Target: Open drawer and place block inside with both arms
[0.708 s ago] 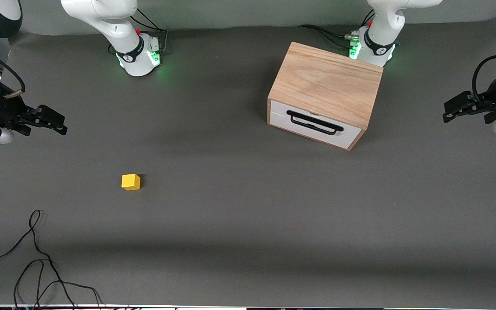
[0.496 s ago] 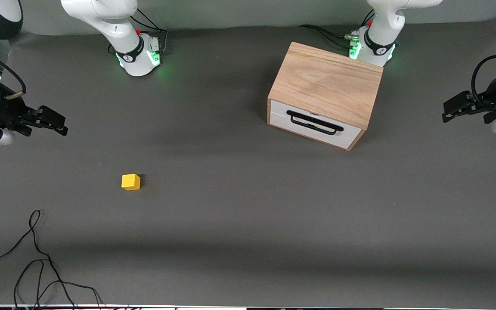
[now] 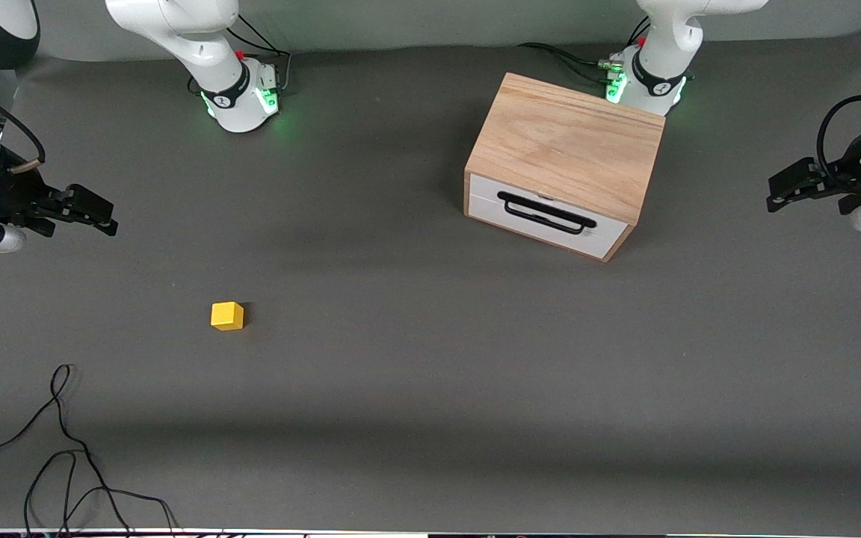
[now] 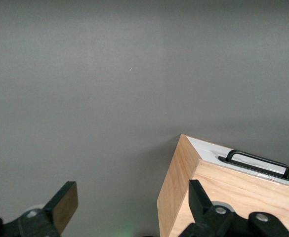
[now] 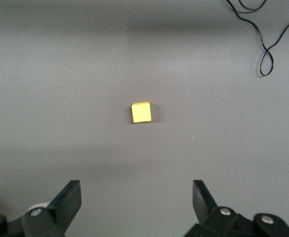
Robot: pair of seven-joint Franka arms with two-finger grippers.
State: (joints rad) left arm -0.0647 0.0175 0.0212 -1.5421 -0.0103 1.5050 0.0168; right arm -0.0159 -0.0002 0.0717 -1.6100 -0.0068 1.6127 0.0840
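The small yellow block (image 3: 227, 315) lies on the grey table toward the right arm's end, nearer to the front camera than the cabinet. The oak cabinet (image 3: 566, 146) stands by the left arm's base; its white drawer (image 3: 542, 218) is shut, the black handle (image 3: 546, 213) untouched. My right gripper (image 3: 110, 215) hangs open and empty over the table's edge at the right arm's end. In the right wrist view the block (image 5: 141, 112) lies well ahead of the right gripper (image 5: 137, 197). My left gripper (image 3: 772, 194) hovers open and empty beside the cabinet (image 4: 218, 197). The left wrist view shows the handle (image 4: 258, 164).
A loose black cable (image 3: 64, 448) curls on the table near the front edge at the right arm's end, and it also shows in the right wrist view as the cable (image 5: 264, 47). Bare grey mat lies between the block and the cabinet.
Both grippers have shifted only very slightly. The block and the drawer have not moved.
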